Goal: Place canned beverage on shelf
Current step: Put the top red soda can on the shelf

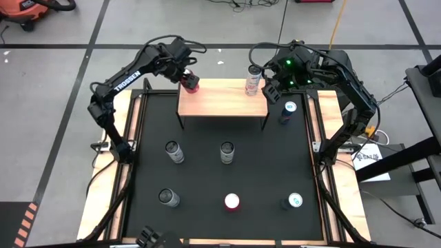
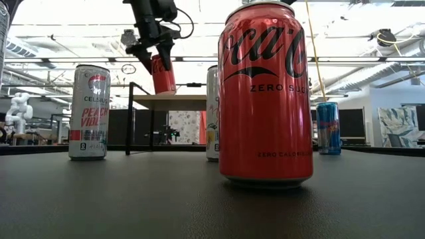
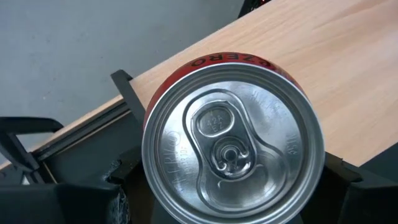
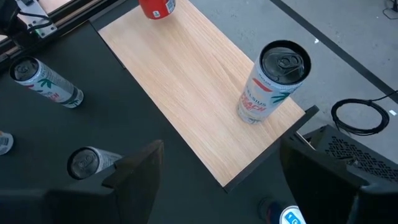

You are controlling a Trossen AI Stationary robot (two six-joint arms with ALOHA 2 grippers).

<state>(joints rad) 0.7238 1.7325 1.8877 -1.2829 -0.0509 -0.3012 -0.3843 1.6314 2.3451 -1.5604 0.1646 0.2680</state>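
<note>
High view: my left gripper (image 1: pixel 189 82) is clenched on a red can (image 1: pixel 190 85) at the shelf's (image 1: pixel 220 103) left back corner. The low view shows that can (image 2: pixel 162 74) tilted and hanging above the shelf top (image 2: pixel 169 102), not resting on it. My right gripper (image 1: pixel 273 89) hovers with its fingers spread and nothing between them, just off the shelf's right end, near a tall white can (image 1: pixel 253 81) that stands upright on the shelf's right back corner.

Every can I see is sealed. The left wrist view looks straight down on the held can's silver lid (image 3: pixel 232 148), tab flat and unopened, with the wood of the shelf (image 3: pixel 323 50) behind it. None of the other views give me that lid.

On the black mat (image 1: pixel 207 172) I count two pale cans in the middle row (image 1: pixel 174 151) (image 1: pixel 227 152), and a front row of a pale can (image 1: pixel 167 198), a second red can (image 1: pixel 232 202) and a blue can (image 1: pixel 293 202). One more blue can (image 1: pixel 288 111) stands just off the shelf's right end.

The low view puts the front red can (image 2: pixel 265 93) large in the foreground, a peach-labelled white can (image 2: pixel 89 111) to the left and a blue one (image 2: pixel 328 128) to the right; the labels read clearly here.

The right wrist view shows the white can (image 4: pixel 272 81) upright near the shelf's (image 4: pixel 186 81) end, the red can's base (image 4: pixel 157 8) at the far corner, and two pale cans (image 4: pixel 46 81) (image 4: pixel 93 162) on the mat.
</note>
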